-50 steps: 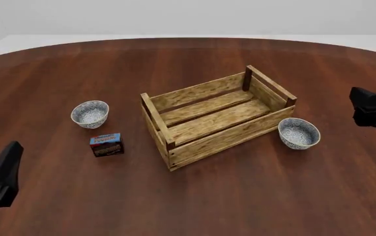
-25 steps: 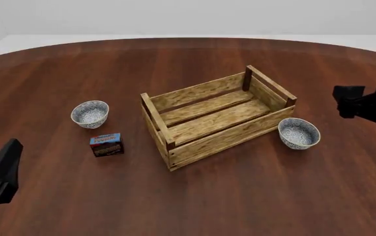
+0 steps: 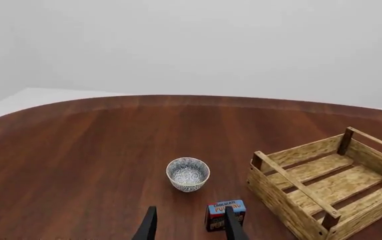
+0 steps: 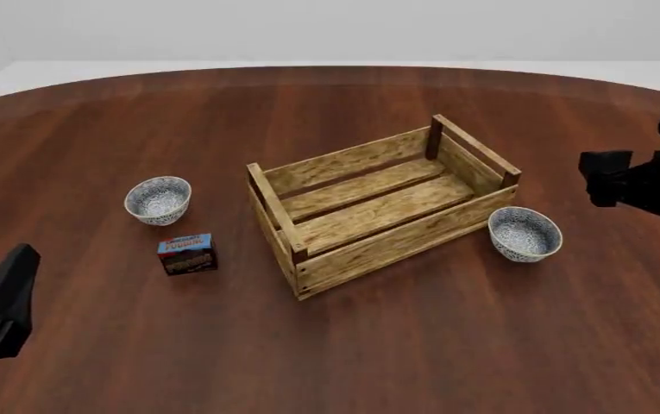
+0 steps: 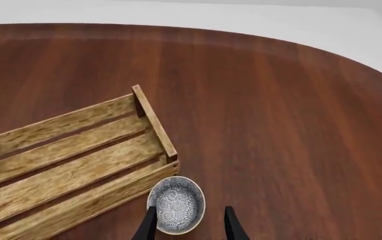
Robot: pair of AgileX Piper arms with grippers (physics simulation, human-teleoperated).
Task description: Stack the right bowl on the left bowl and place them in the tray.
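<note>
Your right gripper (image 5: pixel 187 227) hung above right bowl (image 4: pixel 524 234), jaws apart, nothing between them. Right bowl sat on counter (image 4: pixel 445 336), just beside tray (image 4: pixel 378 203) at its right end. Left bowl (image 4: pixel 158 199) stood apart on tray's left, box (image 4: pixel 187 254) near it. Your left gripper (image 3: pixel 189 227) idled low, jaws apart, empty.
</note>
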